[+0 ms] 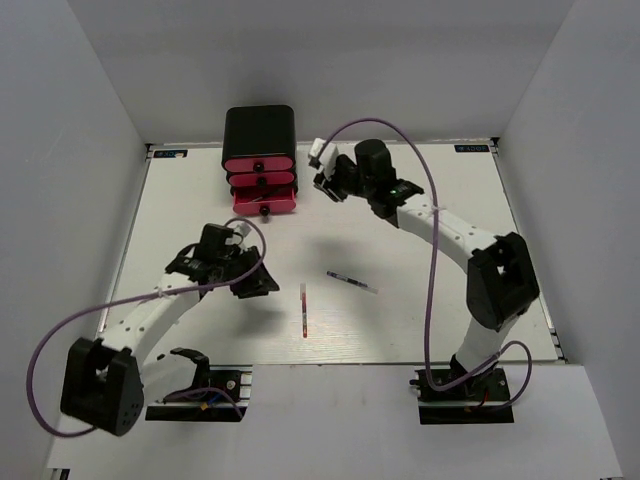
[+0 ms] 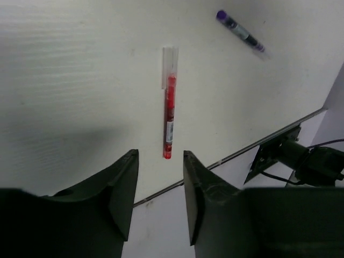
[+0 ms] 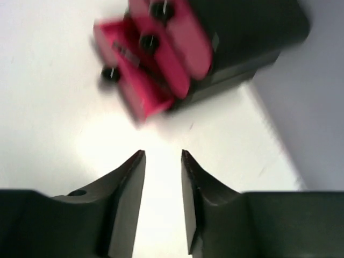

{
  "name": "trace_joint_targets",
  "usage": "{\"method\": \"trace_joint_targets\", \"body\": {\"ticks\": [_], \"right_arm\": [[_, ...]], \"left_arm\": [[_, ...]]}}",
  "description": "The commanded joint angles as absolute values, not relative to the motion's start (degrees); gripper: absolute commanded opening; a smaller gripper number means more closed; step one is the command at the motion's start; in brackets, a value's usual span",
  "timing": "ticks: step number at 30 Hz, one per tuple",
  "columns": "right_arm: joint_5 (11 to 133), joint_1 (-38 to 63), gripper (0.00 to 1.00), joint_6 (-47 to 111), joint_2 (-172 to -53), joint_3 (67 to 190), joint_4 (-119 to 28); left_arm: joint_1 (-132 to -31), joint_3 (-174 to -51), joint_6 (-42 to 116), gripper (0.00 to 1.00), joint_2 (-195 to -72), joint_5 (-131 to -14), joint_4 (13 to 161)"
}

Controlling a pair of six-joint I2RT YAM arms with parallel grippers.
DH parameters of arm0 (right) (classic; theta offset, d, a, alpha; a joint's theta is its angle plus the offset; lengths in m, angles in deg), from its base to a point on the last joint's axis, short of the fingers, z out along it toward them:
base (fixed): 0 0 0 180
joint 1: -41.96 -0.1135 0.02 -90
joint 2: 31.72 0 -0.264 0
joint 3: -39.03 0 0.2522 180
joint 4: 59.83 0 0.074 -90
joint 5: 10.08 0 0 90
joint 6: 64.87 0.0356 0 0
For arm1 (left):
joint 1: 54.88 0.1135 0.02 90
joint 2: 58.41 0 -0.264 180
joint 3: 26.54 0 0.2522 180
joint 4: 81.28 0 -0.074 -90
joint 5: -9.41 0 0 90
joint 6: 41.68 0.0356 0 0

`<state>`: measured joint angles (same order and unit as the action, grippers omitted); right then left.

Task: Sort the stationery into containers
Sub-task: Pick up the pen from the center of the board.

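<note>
A red pen (image 1: 304, 310) with a clear cap lies mid-table; in the left wrist view the red pen (image 2: 170, 105) lies just beyond my fingertips. A dark pen (image 1: 350, 280) with a purple end lies to its right and also shows in the left wrist view (image 2: 242, 33). The black box (image 1: 258, 128) holds three pink drawers; the bottom drawer (image 1: 265, 203) is pulled out. My left gripper (image 1: 257, 283) (image 2: 160, 156) is open and empty. My right gripper (image 1: 325, 185) (image 3: 163, 155) is open and empty, right of the drawers (image 3: 156, 48), which look blurred. Another dark pen lies in the open bottom drawer.
White walls enclose the table on three sides. The table's near edge (image 2: 231, 156) runs just past the red pen, with the right arm's base mount (image 2: 293, 153) beyond it. Purple cables (image 1: 432, 250) loop over both arms.
</note>
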<state>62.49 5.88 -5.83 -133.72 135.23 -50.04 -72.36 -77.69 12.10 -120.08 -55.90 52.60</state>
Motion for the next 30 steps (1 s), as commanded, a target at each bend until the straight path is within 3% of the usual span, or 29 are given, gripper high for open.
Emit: {"method": "trace_joint_targets", "body": {"ticks": [1, 5, 13, 20, 28, 30], "right_arm": [[62.78, 6.89, 0.4, -0.81, -130.63, 127.78, -39.13], [63.92, 8.82, 0.41, 0.87, -123.76, 119.08, -40.27], [63.92, 11.81, 0.41, 2.98, -115.67, 109.58, -41.24], [62.87, 14.45, 0.41, 4.38, -110.39, 105.27, -41.77], [60.67, 16.73, 0.41, 6.23, -106.52, 100.62, -43.17], [60.5, 17.0, 0.4, 6.32, -104.94, 99.91, -43.61]], "left_arm": [[-79.89, -82.47, 10.54, 0.5, -124.84, -58.34, 54.99], [-88.88, -86.61, 5.89, 0.74, -132.4, -66.15, 53.49], [-101.8, -95.93, -1.25, 0.74, -148.04, -80.14, 45.77], [-106.73, -99.63, -5.19, 0.61, -154.91, -87.17, 41.36], [-108.67, -96.99, -8.8, 0.31, -156.32, -91.31, 42.77], [-108.67, -95.42, -8.81, 0.27, -156.32, -91.92, 44.26]]}}
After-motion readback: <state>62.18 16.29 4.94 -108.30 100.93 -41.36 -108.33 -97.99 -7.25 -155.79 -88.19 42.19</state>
